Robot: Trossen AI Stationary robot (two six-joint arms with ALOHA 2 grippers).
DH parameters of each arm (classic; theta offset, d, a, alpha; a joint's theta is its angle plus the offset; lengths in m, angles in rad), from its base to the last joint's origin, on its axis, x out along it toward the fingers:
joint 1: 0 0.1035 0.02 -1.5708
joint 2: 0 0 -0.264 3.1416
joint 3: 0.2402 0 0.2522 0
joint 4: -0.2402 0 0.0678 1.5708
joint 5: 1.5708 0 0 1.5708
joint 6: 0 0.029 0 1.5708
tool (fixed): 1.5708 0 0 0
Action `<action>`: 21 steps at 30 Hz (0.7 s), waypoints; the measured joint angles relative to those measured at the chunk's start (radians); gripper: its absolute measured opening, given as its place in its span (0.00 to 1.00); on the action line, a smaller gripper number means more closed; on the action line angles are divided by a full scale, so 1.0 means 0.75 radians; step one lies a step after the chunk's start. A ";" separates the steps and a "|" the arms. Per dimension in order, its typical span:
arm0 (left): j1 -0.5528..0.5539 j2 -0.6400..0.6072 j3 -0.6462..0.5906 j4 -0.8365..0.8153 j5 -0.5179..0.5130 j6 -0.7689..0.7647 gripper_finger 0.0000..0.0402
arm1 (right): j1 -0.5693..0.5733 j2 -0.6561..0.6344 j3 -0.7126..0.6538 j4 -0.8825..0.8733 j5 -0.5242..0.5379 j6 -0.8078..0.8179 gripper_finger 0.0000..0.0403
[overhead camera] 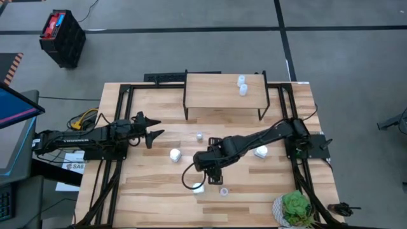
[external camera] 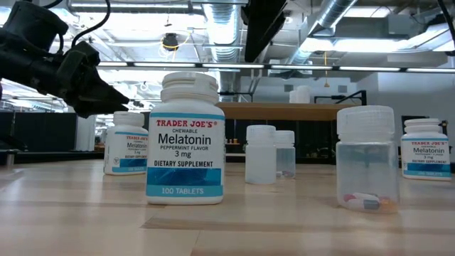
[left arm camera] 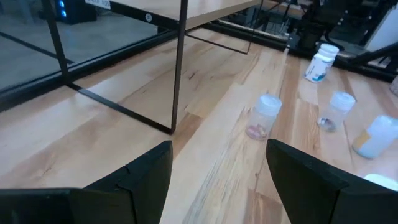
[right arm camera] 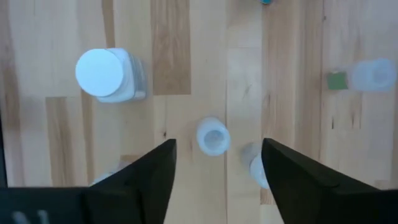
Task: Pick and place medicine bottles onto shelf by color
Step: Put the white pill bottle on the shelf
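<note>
Wooden desk (overhead camera: pixel 152 184) scene: right gripper (overhead camera: pixel 215 173), fingers apart, hovers over scattered medicine bottles (overhead camera: pixel 175 154); left gripper (overhead camera: pixel 152 132) waits open at left.

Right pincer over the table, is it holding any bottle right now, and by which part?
Nothing is held. The right pincer hangs open above a small translucent bottle standing on the light wooden table, fingers apart and clear of it.
</note>
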 joint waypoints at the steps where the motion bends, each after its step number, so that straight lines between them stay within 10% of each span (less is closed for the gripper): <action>1: 0.000 0.000 0.000 0.000 0.000 -0.006 0.62 | -0.004 0.000 0.000 0.000 0.000 0.005 0.67; 21: 0.000 0.002 0.000 0.001 -0.002 0.031 0.62 | 0.059 0.220 -0.002 -0.043 0.100 -0.022 0.68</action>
